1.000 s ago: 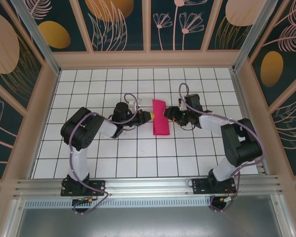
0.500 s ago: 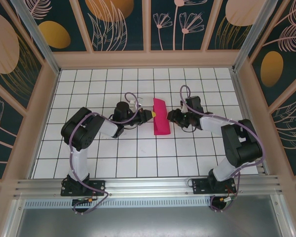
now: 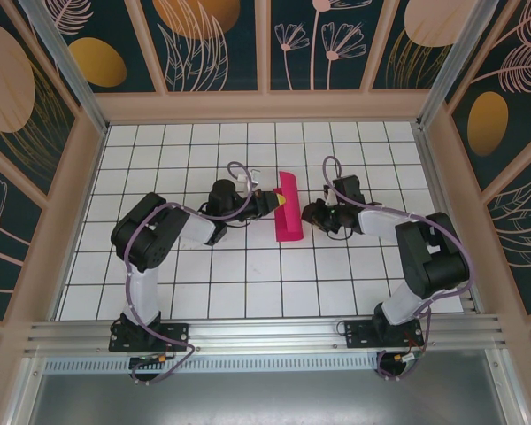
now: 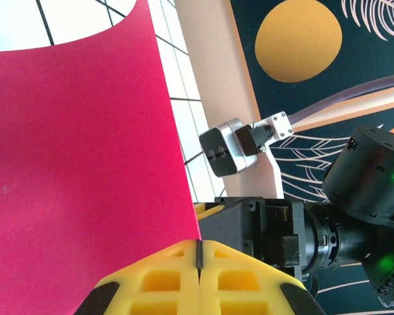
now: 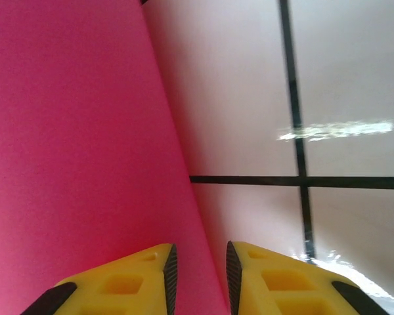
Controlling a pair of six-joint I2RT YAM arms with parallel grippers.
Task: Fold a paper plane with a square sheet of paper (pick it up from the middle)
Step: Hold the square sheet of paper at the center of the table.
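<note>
- White tiles with black grid lines cover the worktop [image 3: 248,266], boxed in by walls [image 3: 354,44] painted with dark leaves and orange discs.
- My left pincer [image 4: 198,244] is pressed together on the pink sheet [image 3: 290,208], about midway along its left side. From my wrist, the yellow fingers meet in a seam right where the paper's edge runs in.
- My right pincer [image 5: 198,248] has been narrowing over the last second. Its fingers now stand a slim gap apart, and the sheet's right edge runs down toward that gap. I see no squeeze on the paper yet.
- A second ago the sheet looked wider from above and was nipped in at the waist. Now it is curled over, its lifted flap standing over a lower layer.
- It sits mid-worktop between my two arms. I cannot tell whether its lower edge touches the tiles.
- My reading is that the two halves have not yet come together along a centre fold, and the crease likely wants pressing next.
- The paper is plain magenta-pink, matte and smooth, with no pointed nose or wing folds that I can make out, so the plane looks barely begun.
- It looks thin and floppy, so I expect it to sag or slip when held by one side.
</note>
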